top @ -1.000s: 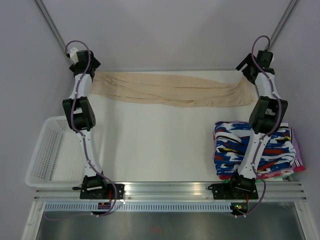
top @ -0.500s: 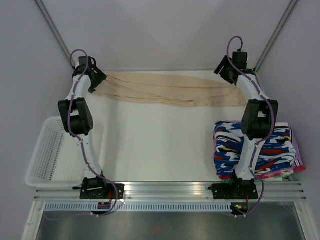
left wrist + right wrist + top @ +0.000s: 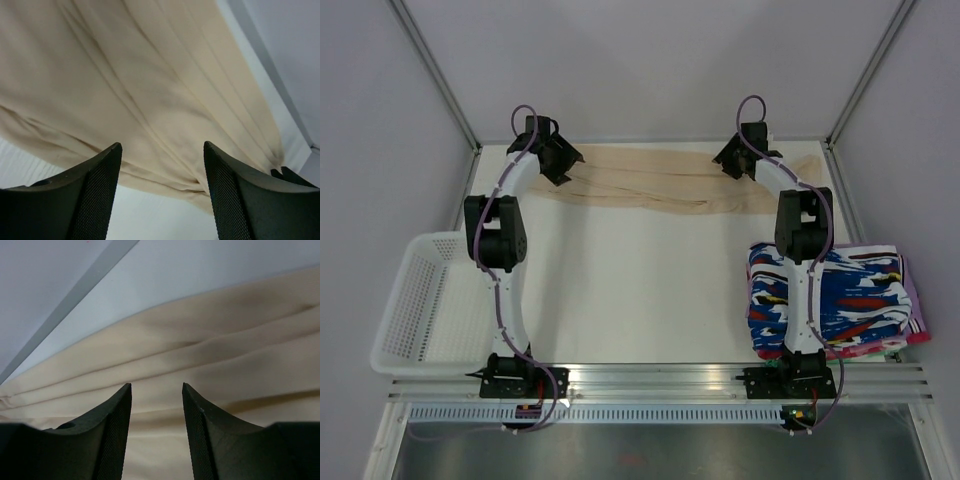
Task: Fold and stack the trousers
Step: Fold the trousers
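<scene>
A white mesh basket [image 3: 420, 300] sat near left, a pile of patterned garments [image 3: 865, 300] near right. Along the table's [image 3: 640, 290] far edge lay the beige trousers [image 3: 650, 185], stretched sideways. The left gripper [image 3: 560, 160] and right gripper [image 3: 732, 158] hovered above them, jaws apart, nothing pinched. Closing too high risked catching one layer only, skewing the fold.

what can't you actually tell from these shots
Top view: the two wrists hide the trousers beneath them, so whether the jaws touch the cloth is unclear.
Left wrist view: the frame edges cut the trousers off, so waist or leg end cannot be told.
Top view: the right arm crosses the patterned stack, so its garment count is hidden.
</scene>
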Robot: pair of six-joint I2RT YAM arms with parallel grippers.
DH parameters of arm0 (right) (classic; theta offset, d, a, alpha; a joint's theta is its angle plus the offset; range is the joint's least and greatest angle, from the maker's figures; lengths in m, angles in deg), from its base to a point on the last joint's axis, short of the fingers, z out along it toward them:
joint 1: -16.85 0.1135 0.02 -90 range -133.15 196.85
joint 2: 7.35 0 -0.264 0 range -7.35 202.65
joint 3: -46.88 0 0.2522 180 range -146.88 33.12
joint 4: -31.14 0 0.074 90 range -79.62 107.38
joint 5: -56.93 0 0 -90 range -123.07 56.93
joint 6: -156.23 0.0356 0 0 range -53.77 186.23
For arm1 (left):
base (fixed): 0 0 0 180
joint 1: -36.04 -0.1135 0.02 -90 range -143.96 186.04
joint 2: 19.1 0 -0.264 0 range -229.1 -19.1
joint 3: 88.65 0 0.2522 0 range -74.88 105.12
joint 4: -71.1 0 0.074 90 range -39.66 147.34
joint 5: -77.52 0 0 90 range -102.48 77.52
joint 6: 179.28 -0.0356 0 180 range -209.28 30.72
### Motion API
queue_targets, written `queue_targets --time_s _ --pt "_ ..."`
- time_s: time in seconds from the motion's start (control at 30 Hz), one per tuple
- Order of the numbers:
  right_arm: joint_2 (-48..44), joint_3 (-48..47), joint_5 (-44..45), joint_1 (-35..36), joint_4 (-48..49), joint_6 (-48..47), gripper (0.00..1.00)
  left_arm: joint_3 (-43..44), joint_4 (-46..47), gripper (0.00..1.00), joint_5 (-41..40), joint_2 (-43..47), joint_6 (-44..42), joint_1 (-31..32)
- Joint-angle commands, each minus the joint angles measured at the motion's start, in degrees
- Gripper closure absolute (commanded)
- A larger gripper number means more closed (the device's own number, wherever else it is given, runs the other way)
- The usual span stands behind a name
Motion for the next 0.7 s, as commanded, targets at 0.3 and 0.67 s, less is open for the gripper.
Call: queue_targets --time_s 0.3,0.67 --pt "6.3 -7.5 0.5 1.6 5.1 2.6 0.56 10.0 14.6 0.31 -2.1 -11.0 11.6 0.8" --pt "6.0 -8.2 1.1 1.4 4.7 1.2 0.58 15.8 17.0 0.38 -6.4 -17.0 14.3 0.8"
